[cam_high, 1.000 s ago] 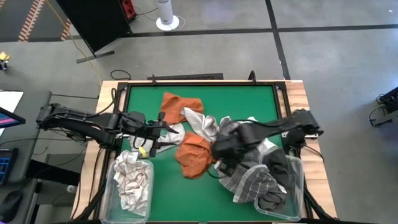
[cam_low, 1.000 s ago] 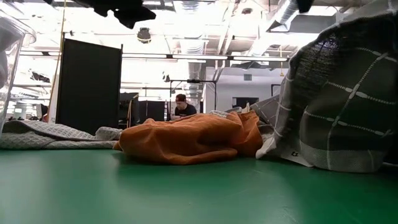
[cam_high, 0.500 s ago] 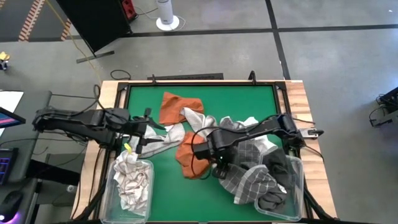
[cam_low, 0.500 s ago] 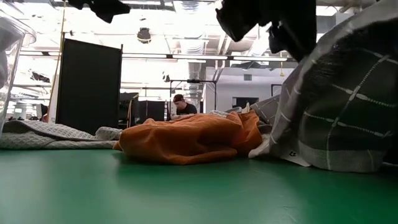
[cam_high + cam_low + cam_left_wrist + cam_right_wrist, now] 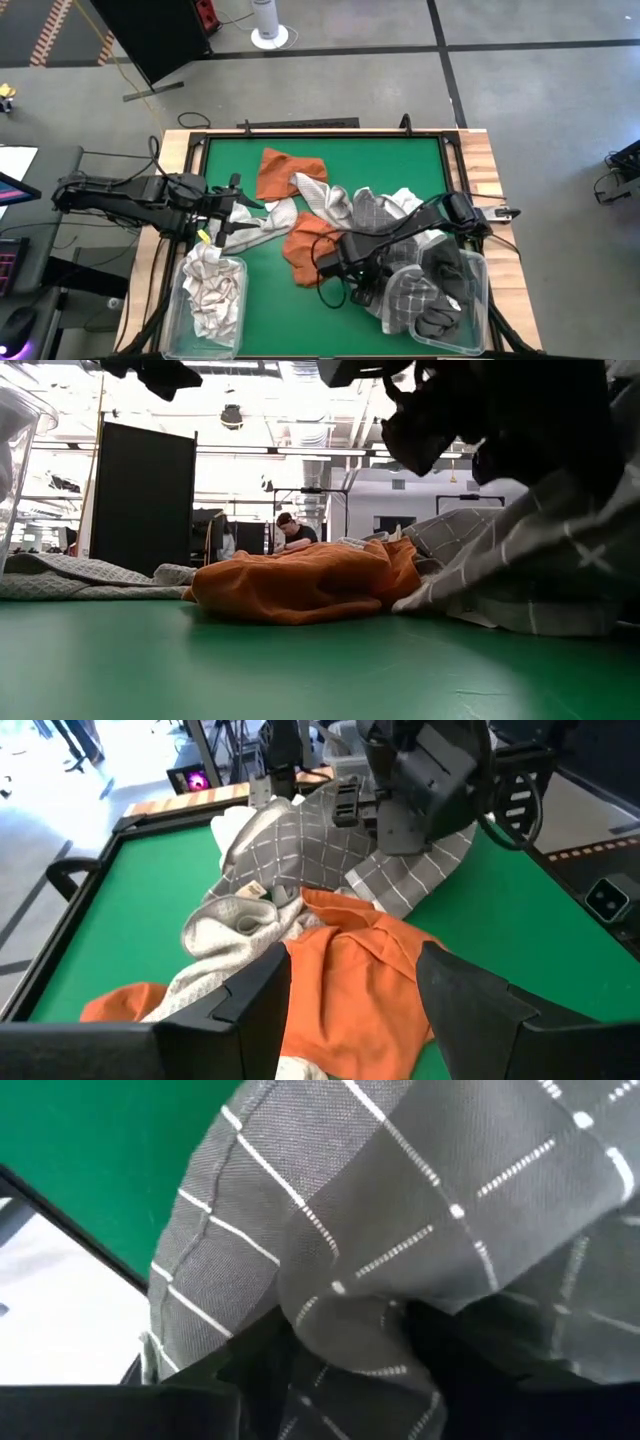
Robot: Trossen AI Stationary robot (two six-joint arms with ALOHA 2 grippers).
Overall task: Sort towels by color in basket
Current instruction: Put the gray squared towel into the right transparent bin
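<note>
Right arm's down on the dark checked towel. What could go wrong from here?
1. The dark checked towel drapes over the right bin's rim; a pull by the right gripper might drag out the dark towels in the bin.
2. The orange towel lies right beside it, so a grab may catch both.
3. The left gripper is holding still off to the side; if it reaches into the same pile, the arms could cross.

No text, label, brand, number or sign can be read anywhere.
</note>
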